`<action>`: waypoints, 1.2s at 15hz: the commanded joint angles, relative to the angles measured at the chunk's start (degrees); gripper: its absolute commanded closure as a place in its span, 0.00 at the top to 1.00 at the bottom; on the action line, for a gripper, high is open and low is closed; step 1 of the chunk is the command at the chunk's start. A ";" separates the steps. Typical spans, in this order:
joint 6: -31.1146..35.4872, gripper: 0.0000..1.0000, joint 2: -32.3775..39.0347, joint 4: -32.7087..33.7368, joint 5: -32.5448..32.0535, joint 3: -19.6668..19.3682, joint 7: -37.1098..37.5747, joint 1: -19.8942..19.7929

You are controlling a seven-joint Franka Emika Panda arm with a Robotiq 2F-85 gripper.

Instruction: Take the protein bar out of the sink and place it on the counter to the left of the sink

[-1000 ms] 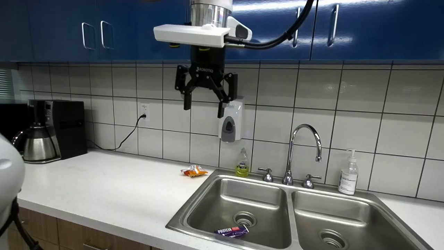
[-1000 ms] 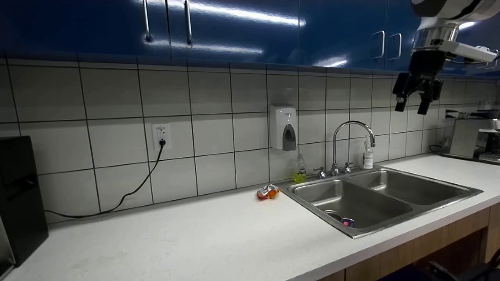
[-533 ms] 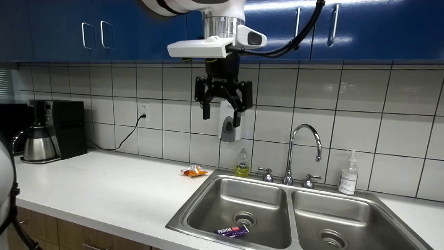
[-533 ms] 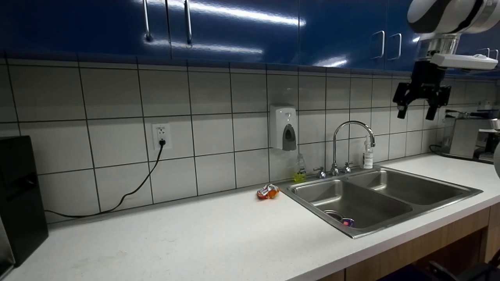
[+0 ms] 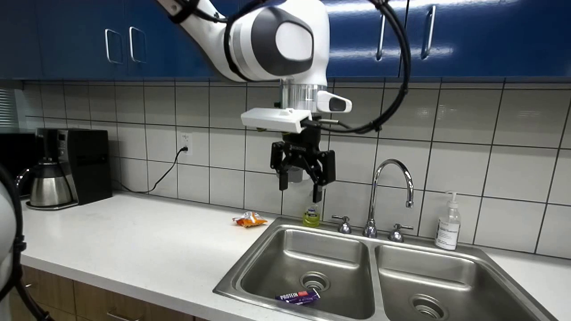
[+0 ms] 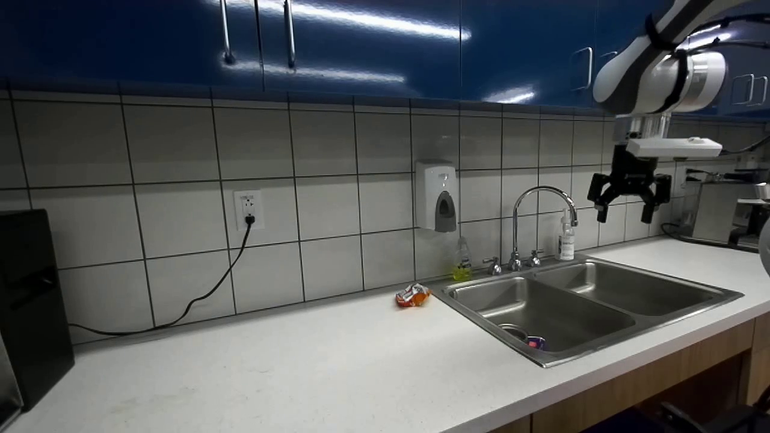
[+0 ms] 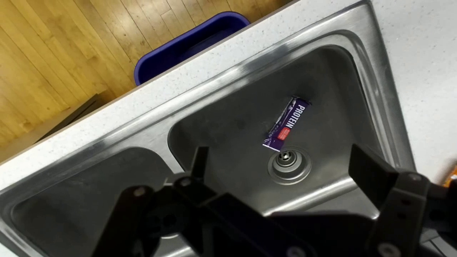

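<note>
The protein bar (image 5: pixel 298 297), purple with a red patch, lies flat in the left basin of the steel sink (image 5: pixel 374 276), beside the drain. In the wrist view the bar (image 7: pixel 288 123) shows whole, with one end at the drain's edge. In an exterior view only one end of the bar (image 6: pixel 536 343) shows past the basin wall. My gripper (image 5: pixel 300 188) is open and empty, pointing down, well above the sink. Its fingers (image 7: pixel 280 159) are wide apart in the wrist view, with the drain between them. The off-white counter (image 5: pixel 134 240) extends left of the sink.
A curved chrome faucet (image 5: pixel 377 191) with two handles stands behind the sink. A yellow soap bottle (image 5: pixel 312 214) and a pump bottle (image 5: pixel 448 225) flank it. An orange wrapper (image 5: pixel 249 219) lies on the counter by the sink. Blue cabinets (image 5: pixel 178 40) hang above.
My gripper has moved down and, in an exterior view, to the right, coming lower over the sink. It stays open. The protein bar has not moved.
</note>
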 commanded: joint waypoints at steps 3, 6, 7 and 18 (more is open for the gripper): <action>9.68 1.00 16.64 4.54 5.29 1.74 0.22 0.36; 14.10 1.00 24.00 7.29 8.47 3.43 -1.02 0.62; 15.30 1.00 26.38 8.31 9.12 4.18 -0.97 0.57; 22.13 1.00 46.40 19.31 8.17 9.63 1.44 0.08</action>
